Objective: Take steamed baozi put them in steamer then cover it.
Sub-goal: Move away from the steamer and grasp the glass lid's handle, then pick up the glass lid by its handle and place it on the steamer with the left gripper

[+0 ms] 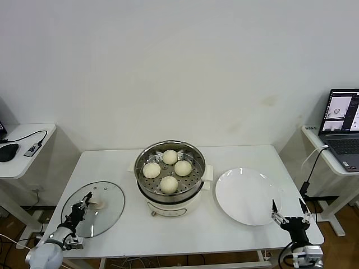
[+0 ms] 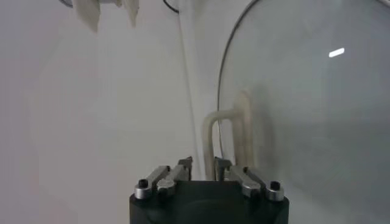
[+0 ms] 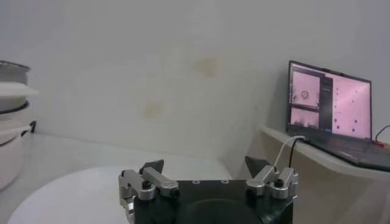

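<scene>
steamer (image 1: pixel 170 193) top uncovered, bare table (image 1: pixel 129 230) between cover (image 1: pixel 106 196) and steamer

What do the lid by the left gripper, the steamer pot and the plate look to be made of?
The cover looks like clear glass: the table shows through it, a thin metal rim runs around it, and its handle is matte cream, likely plastic. The steamer pot looks like polished stainless steel with a perforated tray, on a white, probably plastic, base. The plate is glossy white, ceramic or melamine; I cannot tell which.
</scene>
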Action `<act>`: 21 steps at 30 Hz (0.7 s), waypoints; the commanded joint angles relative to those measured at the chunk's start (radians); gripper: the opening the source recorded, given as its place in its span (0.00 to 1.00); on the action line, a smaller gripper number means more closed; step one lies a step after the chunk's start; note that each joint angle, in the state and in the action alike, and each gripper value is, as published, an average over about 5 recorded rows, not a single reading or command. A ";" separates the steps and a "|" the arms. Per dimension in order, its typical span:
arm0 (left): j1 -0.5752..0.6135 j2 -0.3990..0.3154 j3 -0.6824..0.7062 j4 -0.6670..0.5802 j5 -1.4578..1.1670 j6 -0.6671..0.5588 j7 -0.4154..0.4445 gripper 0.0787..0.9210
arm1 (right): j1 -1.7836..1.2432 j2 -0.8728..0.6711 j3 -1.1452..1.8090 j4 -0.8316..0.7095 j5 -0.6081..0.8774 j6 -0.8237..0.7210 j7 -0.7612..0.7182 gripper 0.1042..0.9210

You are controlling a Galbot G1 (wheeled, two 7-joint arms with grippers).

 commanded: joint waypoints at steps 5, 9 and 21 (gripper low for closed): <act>0.053 0.001 -0.023 -0.100 -0.019 0.024 -0.051 0.09 | -0.007 -0.002 -0.010 0.004 -0.019 0.008 -0.001 0.88; 0.123 -0.001 -0.038 -0.239 -0.042 0.086 -0.047 0.08 | -0.014 -0.004 -0.016 0.010 -0.031 0.014 -0.002 0.88; 0.349 0.032 -0.089 -0.631 -0.292 0.428 0.030 0.08 | -0.046 -0.018 -0.036 0.039 -0.057 0.024 -0.003 0.88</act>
